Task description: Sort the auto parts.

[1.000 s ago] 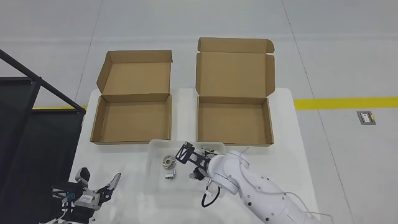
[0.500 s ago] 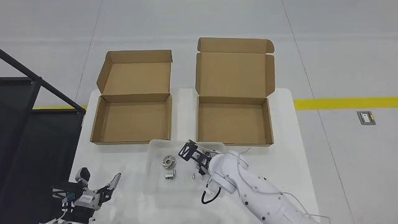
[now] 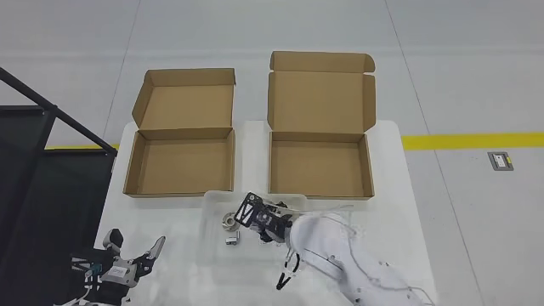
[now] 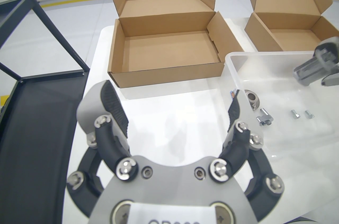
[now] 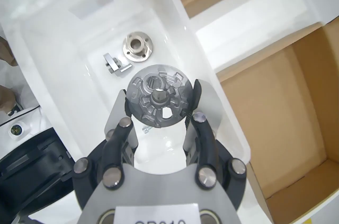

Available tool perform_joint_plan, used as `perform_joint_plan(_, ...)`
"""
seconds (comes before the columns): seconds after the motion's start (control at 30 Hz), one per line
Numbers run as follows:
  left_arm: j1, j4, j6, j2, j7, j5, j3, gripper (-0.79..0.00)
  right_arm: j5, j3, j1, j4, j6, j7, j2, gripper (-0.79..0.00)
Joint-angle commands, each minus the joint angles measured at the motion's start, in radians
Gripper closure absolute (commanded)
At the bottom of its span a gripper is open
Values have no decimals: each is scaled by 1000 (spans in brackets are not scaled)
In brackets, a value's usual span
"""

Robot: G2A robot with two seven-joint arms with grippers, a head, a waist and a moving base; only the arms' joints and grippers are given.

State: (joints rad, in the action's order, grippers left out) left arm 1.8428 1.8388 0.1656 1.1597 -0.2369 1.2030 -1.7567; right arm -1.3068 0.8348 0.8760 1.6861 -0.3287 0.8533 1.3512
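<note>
I see my right gripper [image 5: 162, 99] fingers clenched on the grey disc part [image 5: 144, 103], just above the clear bin [image 5: 172, 10] at the near middle of the bench [image 3: 387, 212], left gripper [image 4: 172, 102] fingers released, near left corner

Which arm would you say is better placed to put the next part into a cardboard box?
Right. The right gripper is shut on the grey toothed disc over the clear bin, close to the cardboard boxes. The left gripper is open and empty, farther away.

Right gripper [image 5: 161, 95] has risen with the grey disc [image 5: 159, 106].
</note>
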Motion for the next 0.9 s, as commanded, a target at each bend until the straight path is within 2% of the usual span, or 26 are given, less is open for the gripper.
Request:
perform_joint_plan(0.0, 0, 0, 0, 0, 0, 0, 0, -785, -19, 56, 45, 99, -36, -27, -17, 0)
perform_joint_plan(0.13, 0, 0, 0, 0, 0, 0, 0, -785, -83, 147, 111, 241, -64, -72, -40, 0)
perform_joint_plan(0.3, 0, 0, 0, 0, 0, 0, 0, -785, -155, 220, 127, 325, -10, -75, -50, 0)
perform_joint_plan(0.53, 0, 0, 0, 0, 0, 0, 0, -785, -125, 261, 80, 255, 32, -102, -45, 0)
perform_joint_plan(0.87, 0, 0, 0, 0, 0, 0, 0, -785, -125, 261, 80, 255, 32, -102, -45, 0)
